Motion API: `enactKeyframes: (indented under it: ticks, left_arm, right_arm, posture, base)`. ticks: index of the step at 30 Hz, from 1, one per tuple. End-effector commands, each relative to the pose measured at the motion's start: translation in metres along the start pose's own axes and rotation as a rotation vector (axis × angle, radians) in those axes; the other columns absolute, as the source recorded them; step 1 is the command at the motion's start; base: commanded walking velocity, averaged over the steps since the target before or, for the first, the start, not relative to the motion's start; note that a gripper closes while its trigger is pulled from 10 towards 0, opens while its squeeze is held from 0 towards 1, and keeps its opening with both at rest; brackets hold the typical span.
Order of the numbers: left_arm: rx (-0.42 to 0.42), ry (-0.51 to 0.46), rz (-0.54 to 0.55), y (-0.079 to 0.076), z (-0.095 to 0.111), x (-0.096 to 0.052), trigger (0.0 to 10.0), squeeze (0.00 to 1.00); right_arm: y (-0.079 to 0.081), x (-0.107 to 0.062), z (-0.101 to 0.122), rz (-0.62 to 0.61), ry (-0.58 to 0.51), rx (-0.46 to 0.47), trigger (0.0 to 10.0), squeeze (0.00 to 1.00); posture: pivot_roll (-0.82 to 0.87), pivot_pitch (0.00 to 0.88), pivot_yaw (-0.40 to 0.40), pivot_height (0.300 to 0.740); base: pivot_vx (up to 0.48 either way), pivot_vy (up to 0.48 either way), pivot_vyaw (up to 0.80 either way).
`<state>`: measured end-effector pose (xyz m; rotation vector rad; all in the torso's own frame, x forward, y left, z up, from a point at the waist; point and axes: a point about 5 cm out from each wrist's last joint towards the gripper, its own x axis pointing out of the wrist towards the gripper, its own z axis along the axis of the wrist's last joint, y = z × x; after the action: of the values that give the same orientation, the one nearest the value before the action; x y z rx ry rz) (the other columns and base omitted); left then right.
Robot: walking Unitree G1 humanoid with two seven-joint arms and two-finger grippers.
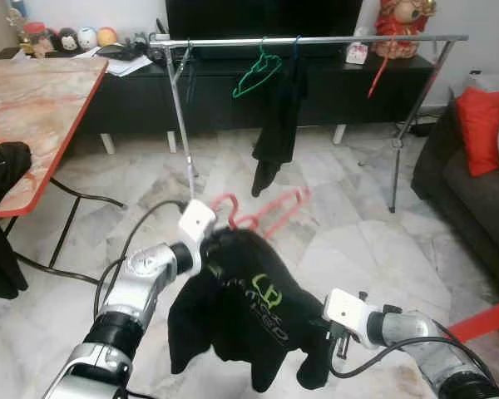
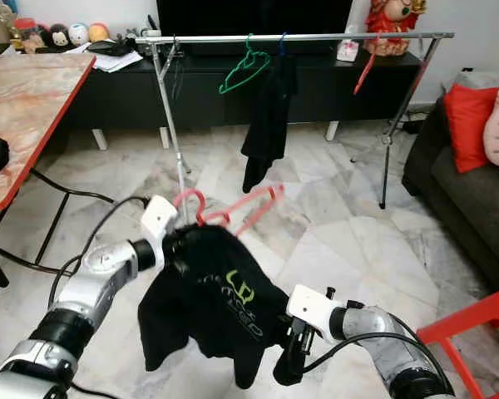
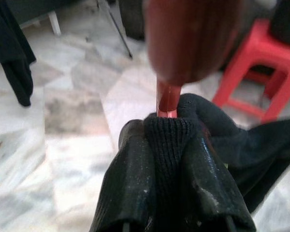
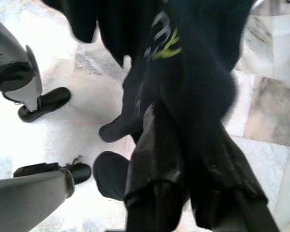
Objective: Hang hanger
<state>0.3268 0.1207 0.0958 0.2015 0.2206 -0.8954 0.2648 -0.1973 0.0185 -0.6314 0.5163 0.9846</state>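
Left gripper (image 1: pixel 206 243) jaws are pinching the black knit collar and neck of the red plastic hanger (image 1: pixel 262 212), holding it up over the marble floor (image 1: pixel 349 208). Right gripper (image 1: pixel 337 345) jaws are pressing together on the floppy black shirt with green logo (image 1: pixel 249 320), low down. The hanger's light and stiff; the cloth will probably sag and swing. The silver clothes rail (image 1: pixel 316 40) is well ahead, with a green hanger (image 1: pixel 256 73) and a hanging dark garment (image 1: pixel 279 125) crowding its middle.

Glossy pink plastic hanger (image 1: pixel 262 212), matt knit black shirt (image 1: pixel 241 307), polished marble floor (image 1: pixel 349 233).
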Motion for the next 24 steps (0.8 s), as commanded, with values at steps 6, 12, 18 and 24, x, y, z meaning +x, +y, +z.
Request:
enactKeyframes:
  ticks: [6, 12, 18, 24]
  left_arm:
    - [0.022, 0.012, 0.023, 0.001, -0.001, -0.001, 10.0, 0.0]
    - [0.028, 0.008, 0.039, 0.004, 0.002, 0.0, 10.0, 0.0]
    - [0.064, 0.065, -0.021, 0.0, -0.006, -0.004, 10.0, 0.0]
    - [0.091, 0.124, -0.156, -0.011, -0.015, -0.011, 10.0, 0.0]
  right_arm:
    - [-0.001, -0.008, -0.001, 0.022, 0.004, -0.012, 10.0, 1.0]
    - [0.007, -0.012, -0.003, 0.111, 0.034, -0.043, 10.0, 1.0]
    - [0.005, -0.017, 0.001, 0.139, 0.039, -0.092, 10.0, 1.0]
    - [-0.008, -0.026, 0.008, 0.099, 0.028, -0.123, 10.0, 1.0]
  posture:
    - [-0.13, 0.0, -0.044, 0.74]
    - [-0.13, 0.0, -0.046, 0.74]
    - [-0.13, 0.0, -0.048, 0.74]
    - [-0.13, 0.0, -0.051, 0.74]
  base:
    - [0.0, 0.0, 0.0]
    - [0.0, 0.0, 0.0]
    - [0.0, 0.0, 0.0]
    - [0.0, 0.0, 0.0]
